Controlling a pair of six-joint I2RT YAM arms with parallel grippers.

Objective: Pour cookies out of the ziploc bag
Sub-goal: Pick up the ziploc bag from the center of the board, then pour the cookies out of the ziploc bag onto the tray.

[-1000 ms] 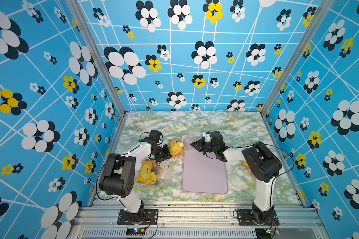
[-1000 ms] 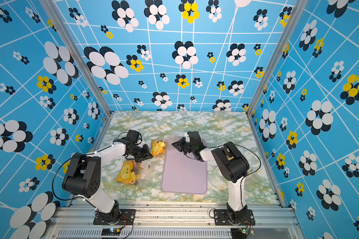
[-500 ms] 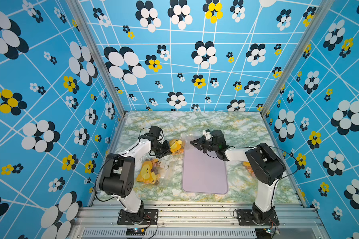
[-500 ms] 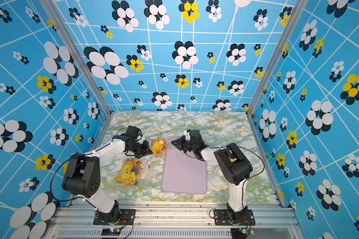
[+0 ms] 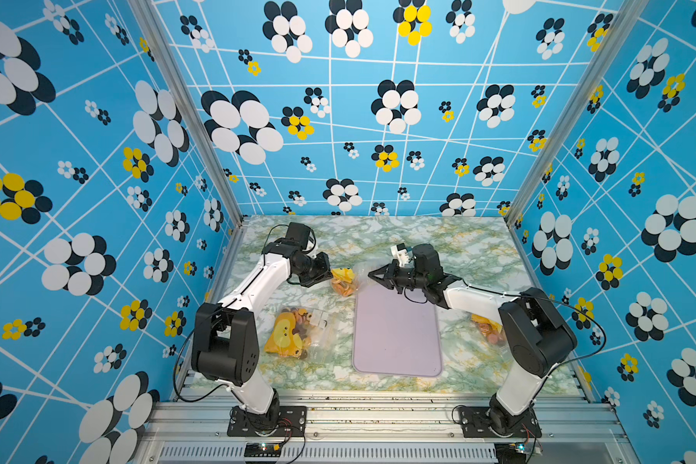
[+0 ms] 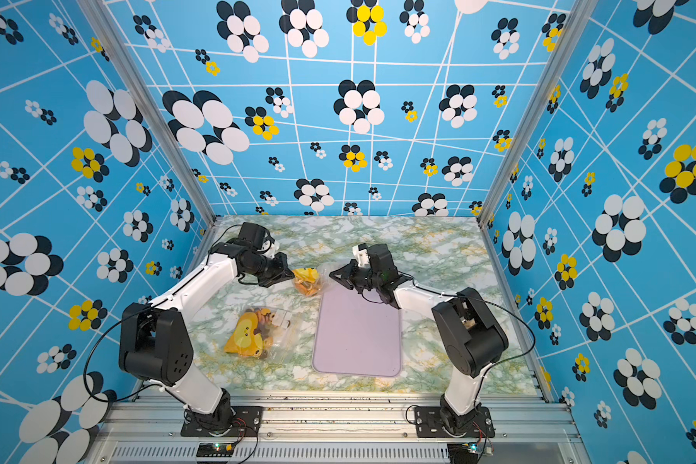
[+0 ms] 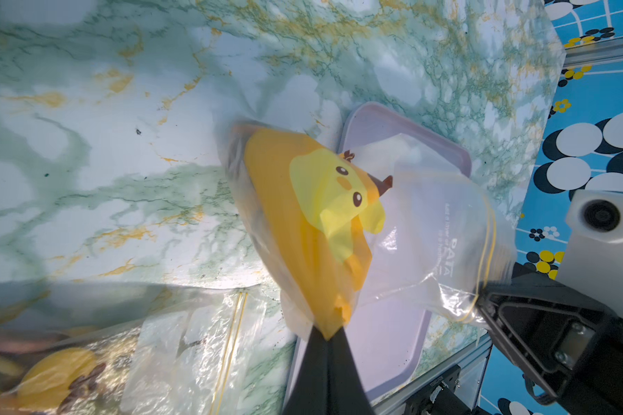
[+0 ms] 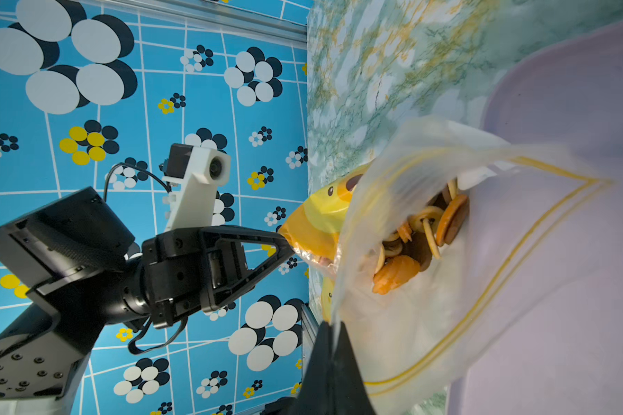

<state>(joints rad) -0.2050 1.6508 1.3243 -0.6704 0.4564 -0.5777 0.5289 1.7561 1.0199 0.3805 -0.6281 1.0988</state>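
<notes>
Right wrist view: the ziploc bag [image 8: 428, 305] is held stretched between both arms at the far corner of the lilac tray [image 8: 572, 107], on the corner's left-arm side. The left jaws are clenched on the bag's yellow duck-printed bottom corner. The right jaws pinch the clear rim beside the zip, and the bag's mouth gapes toward the tray. The cookies [image 8: 421, 233], orange and dark brown, sit bunched inside the bag. In a top view, a second filled bag [image 5: 294, 331] lies on the counter [image 5: 378, 237] beside the tray's left-arm side.
</notes>
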